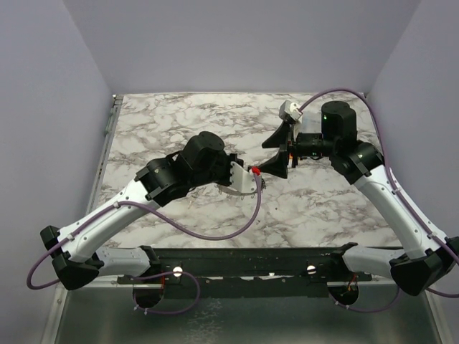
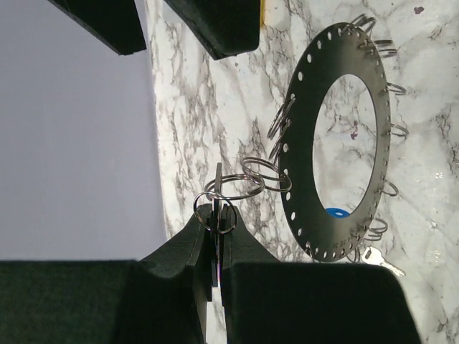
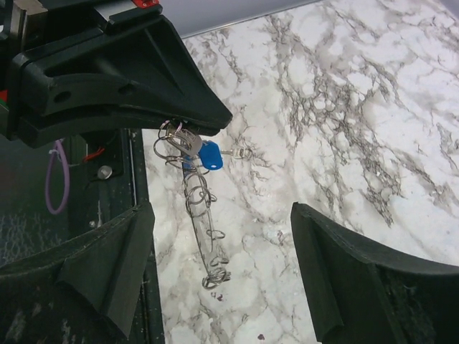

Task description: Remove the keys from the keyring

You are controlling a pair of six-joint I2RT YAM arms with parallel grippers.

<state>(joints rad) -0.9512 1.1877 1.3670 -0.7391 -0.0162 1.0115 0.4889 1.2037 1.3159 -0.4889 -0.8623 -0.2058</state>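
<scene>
Top external view hides nearly all of the work: the left gripper (image 1: 255, 176) and right gripper (image 1: 280, 150) meet at mid-table, and the keyring is only a faint sliver beneath them. Left wrist view shows the keyring (image 2: 303, 143) face-on against the marble table (image 2: 215, 107), wire loops round its rim, with the left claw clenched on a small split ring (image 2: 215, 212) and a thin blade, perhaps a key seen edge-on. A blue key (image 2: 334, 212) peeps through the hole; a silver key (image 2: 381, 262) shows just past the lower rim. Right wrist view turns the keyring edge-on, hanging from that claw, and shows the right fingers (image 3: 107, 276) spread wide, released, gripping nothing.
</scene>
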